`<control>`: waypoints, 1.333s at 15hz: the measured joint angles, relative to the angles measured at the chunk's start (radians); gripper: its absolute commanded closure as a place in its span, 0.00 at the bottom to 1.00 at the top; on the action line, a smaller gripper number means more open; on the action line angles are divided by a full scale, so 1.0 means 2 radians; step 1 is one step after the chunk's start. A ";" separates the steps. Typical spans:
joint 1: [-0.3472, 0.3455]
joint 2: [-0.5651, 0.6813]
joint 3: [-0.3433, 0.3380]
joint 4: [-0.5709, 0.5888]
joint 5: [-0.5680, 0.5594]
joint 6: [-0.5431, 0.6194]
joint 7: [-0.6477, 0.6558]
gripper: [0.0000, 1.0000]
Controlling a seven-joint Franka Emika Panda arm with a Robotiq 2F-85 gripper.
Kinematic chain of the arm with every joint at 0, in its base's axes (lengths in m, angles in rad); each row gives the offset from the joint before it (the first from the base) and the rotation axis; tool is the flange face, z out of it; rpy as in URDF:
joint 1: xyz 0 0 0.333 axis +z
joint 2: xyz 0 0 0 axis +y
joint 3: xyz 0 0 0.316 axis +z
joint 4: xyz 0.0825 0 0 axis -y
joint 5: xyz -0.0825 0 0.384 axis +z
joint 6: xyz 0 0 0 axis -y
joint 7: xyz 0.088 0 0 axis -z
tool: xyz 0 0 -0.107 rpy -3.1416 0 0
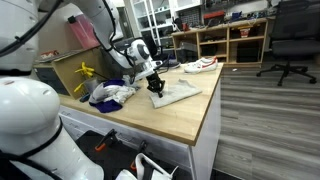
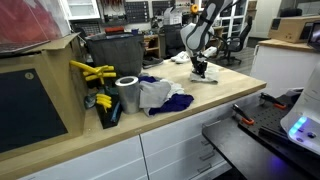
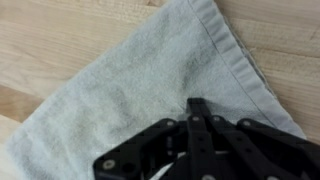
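Note:
My black gripper point(image 3: 197, 104) is shut, its fingertips pressed together and resting on a light grey towel point(image 3: 130, 90) that lies flat on the wooden tabletop point(image 3: 60, 30). Whether cloth is pinched between the tips cannot be made out. In both exterior views the gripper point(image 1: 156, 87) point(image 2: 200, 70) points down onto the towel point(image 1: 178, 94) point(image 2: 207, 75), near the middle of the table.
A heap of white and blue cloths point(image 1: 108, 94) point(image 2: 160, 96) lies beside the towel. A roll of tape point(image 2: 127, 93) and yellow-handled tools point(image 2: 92, 72) stand near the table's end. A white shoe point(image 1: 198, 66) sits at the far edge. Office chairs point(image 1: 290, 40) stand on the floor.

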 measured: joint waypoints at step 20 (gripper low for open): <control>0.001 -0.007 0.065 0.000 0.080 -0.005 0.000 0.53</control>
